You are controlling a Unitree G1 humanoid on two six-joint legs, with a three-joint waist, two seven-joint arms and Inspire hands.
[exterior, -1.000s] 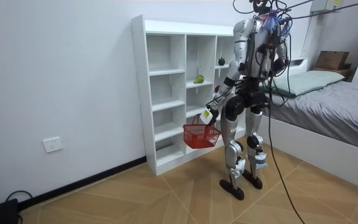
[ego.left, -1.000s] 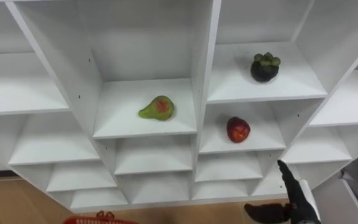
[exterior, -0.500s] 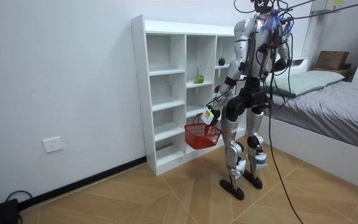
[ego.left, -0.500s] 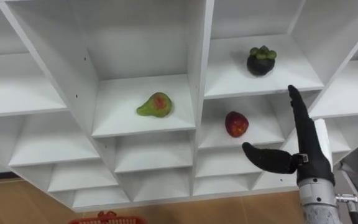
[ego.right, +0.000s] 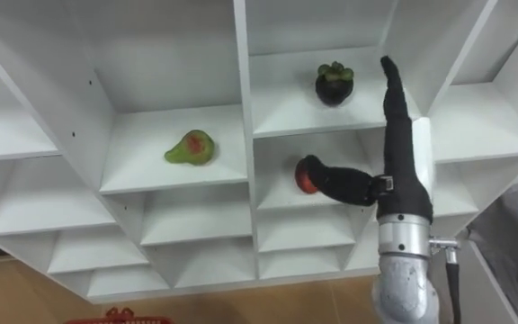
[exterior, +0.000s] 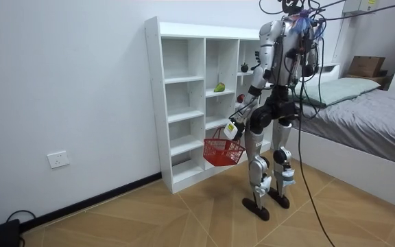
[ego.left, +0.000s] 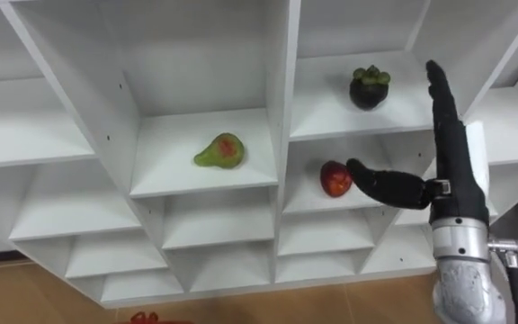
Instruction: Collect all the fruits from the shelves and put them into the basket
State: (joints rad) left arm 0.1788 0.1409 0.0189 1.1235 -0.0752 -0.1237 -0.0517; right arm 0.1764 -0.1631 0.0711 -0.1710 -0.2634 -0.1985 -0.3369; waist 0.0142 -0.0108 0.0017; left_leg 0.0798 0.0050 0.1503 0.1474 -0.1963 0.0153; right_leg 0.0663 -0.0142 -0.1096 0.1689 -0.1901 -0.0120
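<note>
Stands facing the closet, red basket hung from curled left hand. Has raised right hand from low before the closet to its middle shelf, fingers straight, thumb spread just beside the apple lying there; hand still moving.

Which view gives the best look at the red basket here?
The room view: the red basket shows whole, hanging from the left hand before the shelf unit. Both eye views catch just a sliver of its top at their bottom edges.
</note>
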